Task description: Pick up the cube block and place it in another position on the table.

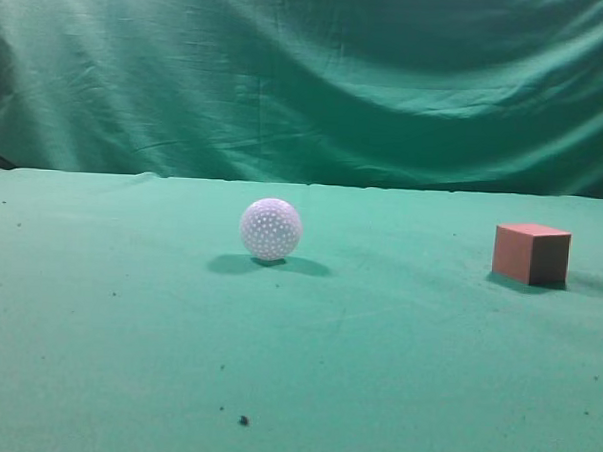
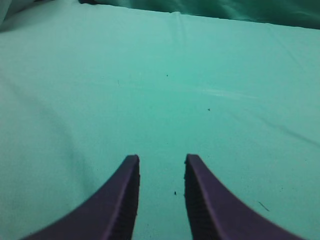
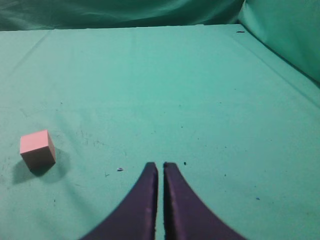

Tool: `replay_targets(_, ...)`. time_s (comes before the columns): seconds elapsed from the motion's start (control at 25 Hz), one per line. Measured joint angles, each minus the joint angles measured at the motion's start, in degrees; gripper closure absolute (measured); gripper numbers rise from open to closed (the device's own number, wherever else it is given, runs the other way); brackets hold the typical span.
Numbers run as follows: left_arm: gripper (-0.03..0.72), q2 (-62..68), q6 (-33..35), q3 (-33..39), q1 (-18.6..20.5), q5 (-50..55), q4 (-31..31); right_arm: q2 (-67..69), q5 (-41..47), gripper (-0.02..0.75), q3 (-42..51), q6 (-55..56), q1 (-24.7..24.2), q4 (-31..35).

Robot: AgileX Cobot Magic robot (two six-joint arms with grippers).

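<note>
Cube block [image 3: 37, 148] sits left of the right gripper [image 3: 160, 166], fingers nearly closed, empty; left gripper [image 2: 161, 159] open; spread fingers before straddling it squarely on the worktop [image 3: 200, 100].

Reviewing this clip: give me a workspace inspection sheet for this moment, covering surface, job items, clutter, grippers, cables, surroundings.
Surface: table covered in green cloth, a few dark specks.
Job's things: cube block rests on the cloth at the right of the exterior view, untouched.
Clutter: pale pink-purple ball with white dots near the centre, apart from the cube.
Grippers: left gripper open over bare cloth; right gripper nearly closed, empty, the cube off to its left.
Cables: nothing seen.
Surroundings: wrinkled green curtain behind the table.
</note>
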Motion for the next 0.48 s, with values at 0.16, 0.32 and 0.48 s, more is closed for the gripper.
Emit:
replay_targets(0.16,0.426,0.0,0.0,0.0,0.0,0.0,0.0,0.0,0.0,0.738,0.0,-0.2,0.0,0.0)
replay_targets(0.32,0.426,0.0,0.0,0.0,0.0,0.0,0.0,0.0,0.0,0.738,0.0,-0.2,0.0,0.0)
replay_targets(0.48,0.426,0.0,0.0,0.0,0.0,0.0,0.0,0.0,0.0,0.738,0.0,-0.2,0.0,0.0)
